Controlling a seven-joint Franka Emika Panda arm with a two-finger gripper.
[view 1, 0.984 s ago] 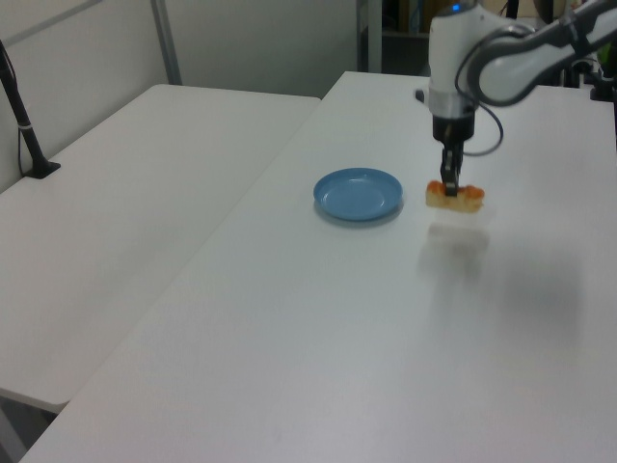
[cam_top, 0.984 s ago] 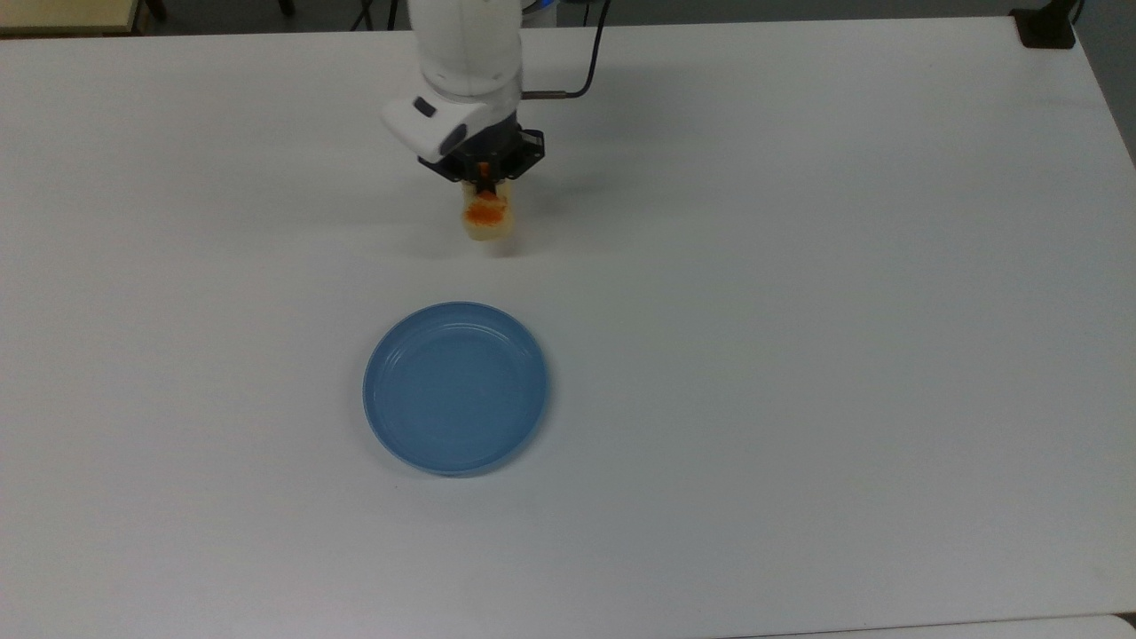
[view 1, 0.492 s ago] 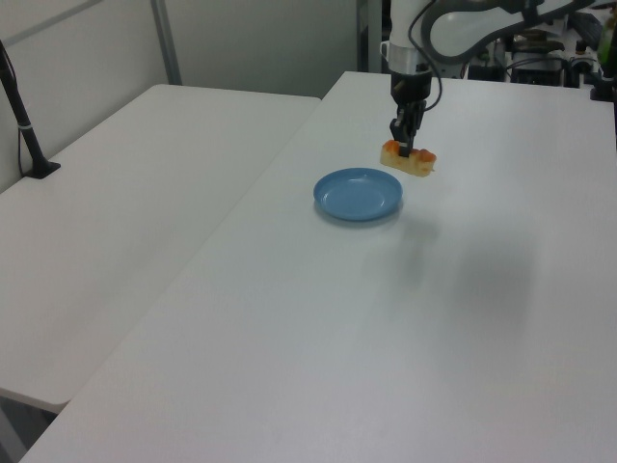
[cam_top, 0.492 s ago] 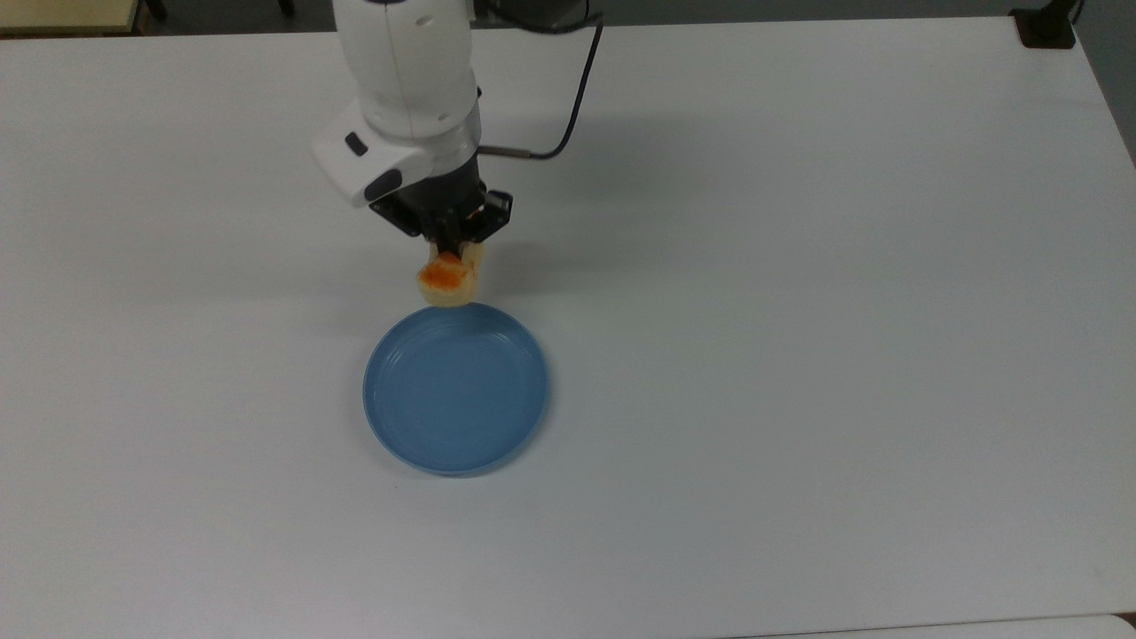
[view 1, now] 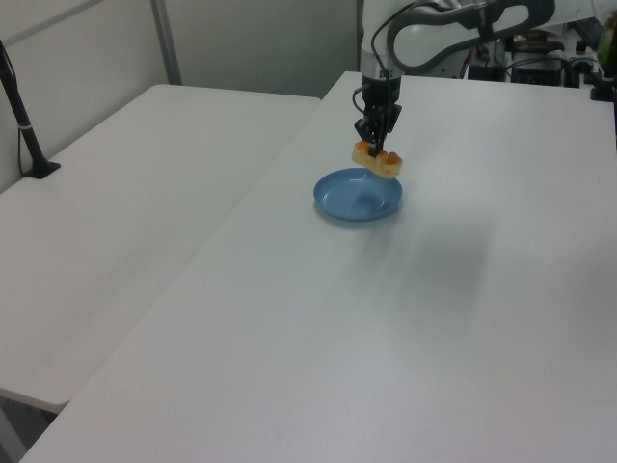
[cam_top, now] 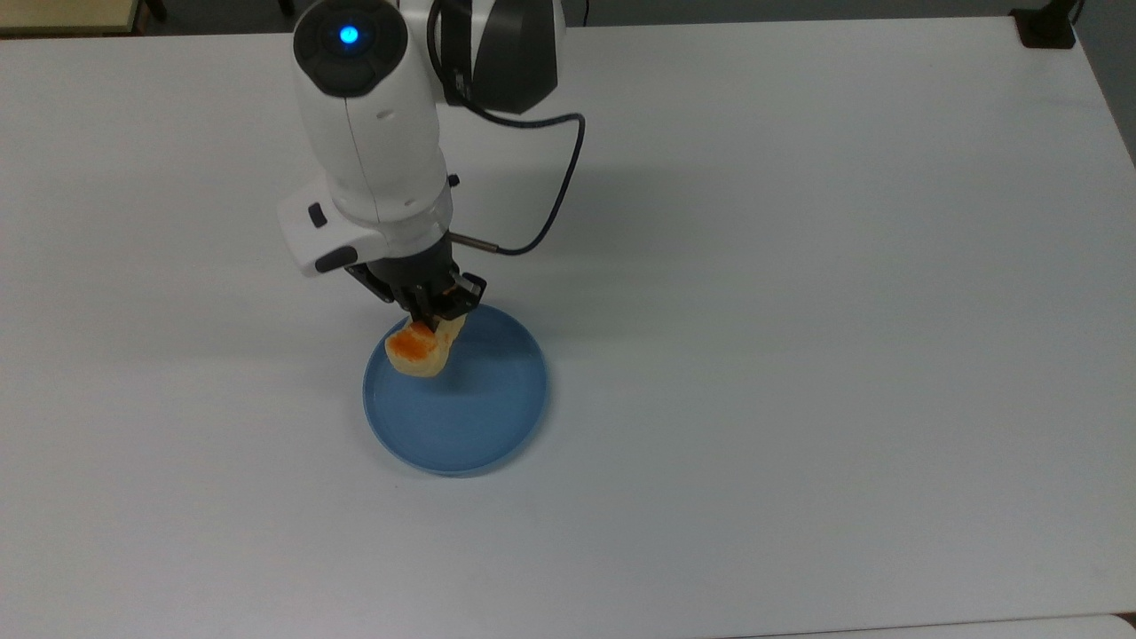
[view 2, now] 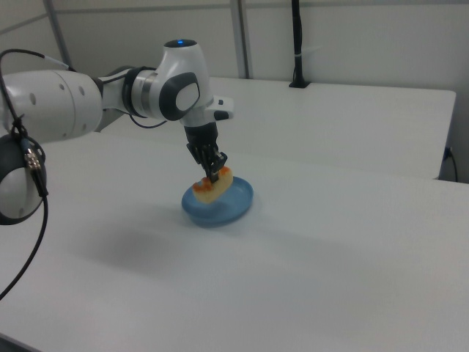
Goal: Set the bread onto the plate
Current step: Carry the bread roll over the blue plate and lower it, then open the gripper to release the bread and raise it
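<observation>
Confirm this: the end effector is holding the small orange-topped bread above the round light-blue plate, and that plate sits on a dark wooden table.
One detail is wrong: the table is plain white, not dark wood, as the top view shows. The rest holds: the end effector grips the small orange-topped bread above the round light-blue plate. The left view shows the bread clear of the plate.

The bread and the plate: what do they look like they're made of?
The bread, held in the gripper: looks like a moulded toy, probably foam or plastic, judging by its glossy orange-brown top and even cream sides. The plate: probably plastic, going by its smooth, plain light-blue surface and thin raised rim.
</observation>
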